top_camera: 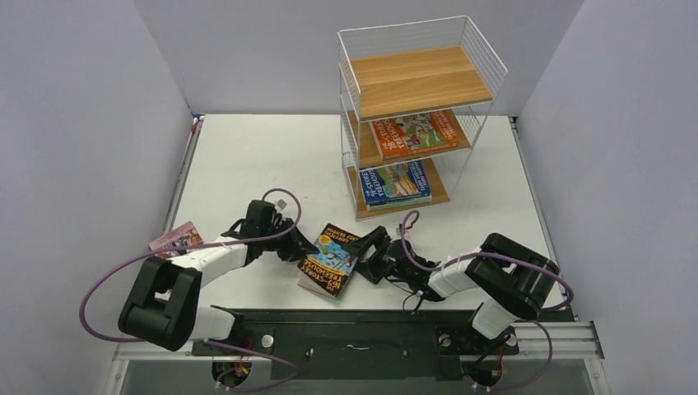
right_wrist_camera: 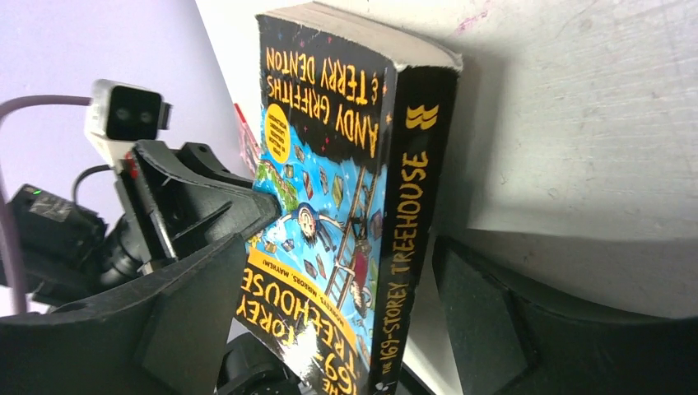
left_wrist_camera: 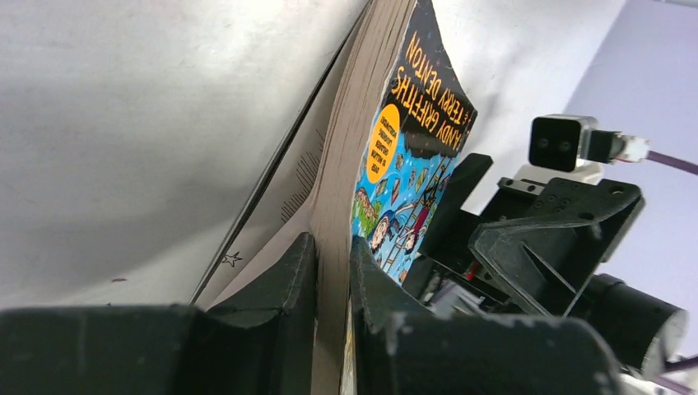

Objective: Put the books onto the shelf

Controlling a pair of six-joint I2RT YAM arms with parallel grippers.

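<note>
A black-and-blue book [top_camera: 332, 259] is tilted up at the front middle of the table, between my two arms. My left gripper [left_wrist_camera: 332, 247] is shut on its page edge, one finger on the front cover and the other in among the pages. My right gripper [right_wrist_camera: 337, 271] stands open around the spine side of the book [right_wrist_camera: 329, 164], with a gap showing at the right finger [right_wrist_camera: 477, 313]. From above, the left gripper [top_camera: 303, 249] and right gripper [top_camera: 368, 251] face each other across it. The shelf [top_camera: 411, 82] holds an orange book [top_camera: 414, 132] on its middle tier and a blue book [top_camera: 395, 183] on its bottom tier.
A pink book [top_camera: 175, 239] lies at the table's left edge, beside the left arm. The shelf's top board [top_camera: 420, 78] is bare wood. Grey walls close in the table on the left, right and back.
</note>
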